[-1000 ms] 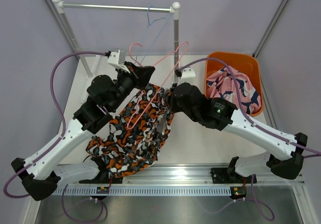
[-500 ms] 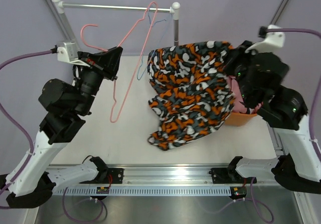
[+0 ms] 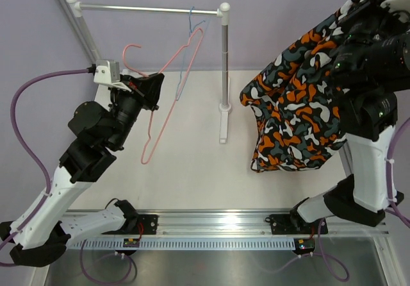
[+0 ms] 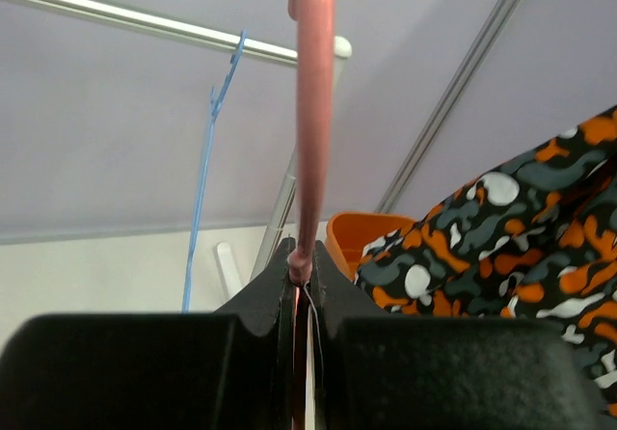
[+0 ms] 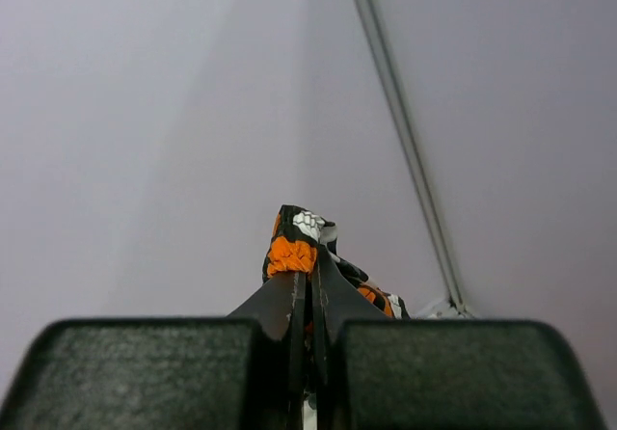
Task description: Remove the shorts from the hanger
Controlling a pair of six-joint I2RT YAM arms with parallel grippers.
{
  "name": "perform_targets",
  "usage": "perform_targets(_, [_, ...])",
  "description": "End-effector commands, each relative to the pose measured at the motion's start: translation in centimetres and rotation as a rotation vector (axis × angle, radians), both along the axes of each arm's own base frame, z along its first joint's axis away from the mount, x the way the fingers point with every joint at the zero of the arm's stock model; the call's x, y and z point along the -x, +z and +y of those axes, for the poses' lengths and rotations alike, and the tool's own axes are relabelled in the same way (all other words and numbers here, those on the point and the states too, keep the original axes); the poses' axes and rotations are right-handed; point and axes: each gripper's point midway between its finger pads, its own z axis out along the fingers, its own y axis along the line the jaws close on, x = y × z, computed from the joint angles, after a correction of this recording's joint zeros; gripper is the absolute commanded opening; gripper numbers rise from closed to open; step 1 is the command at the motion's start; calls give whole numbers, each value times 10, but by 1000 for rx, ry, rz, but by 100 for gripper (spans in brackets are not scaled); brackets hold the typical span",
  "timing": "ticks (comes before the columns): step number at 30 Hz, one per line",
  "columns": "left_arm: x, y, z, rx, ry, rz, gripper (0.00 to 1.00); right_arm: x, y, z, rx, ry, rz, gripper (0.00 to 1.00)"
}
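Black, orange and white shorts clear of the hanger, dangling on the right

The shorts (image 3: 295, 113) hang in the air at the right of the top view, with a bunched corner pinched in the right gripper (image 5: 308, 278), jaws clamped tight on the cloth. The left gripper (image 4: 303, 268) is closed on the bare pink hanger (image 4: 313, 112), middle left. Count: one pair of shorts in view, two hangers, with the blue hanger (image 4: 201, 189) hooked on the rail (image 3: 147, 8) up top.

The right gripper (image 5: 308, 281) pinches a bunched fold of the black shorts (image 5: 295, 242) against a plain pale wall
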Motion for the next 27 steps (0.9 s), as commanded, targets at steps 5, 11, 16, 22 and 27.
perform_targets(5, [-1,4,-1,24,-2,-25,0,-7,34,-51,-28,-284,-88,0])
perform_targets(11, [-5,-9,-8,-2,-15,5,0,-31,18,-91,-104,-368,-119,0])
perform_targets(16, [-11,-21,-16,-32,-21,25,0,-43,0,-114,-133,-383,-94,0])
perform_targets(22, [-15,-29,-24,-27,-33,33,0,-103,-66,-100,-147,-159,76,0])
perform_targets(27, [-19,-38,-29,-29,-41,47,0,-143,-170,-74,-179,-24,295,0])
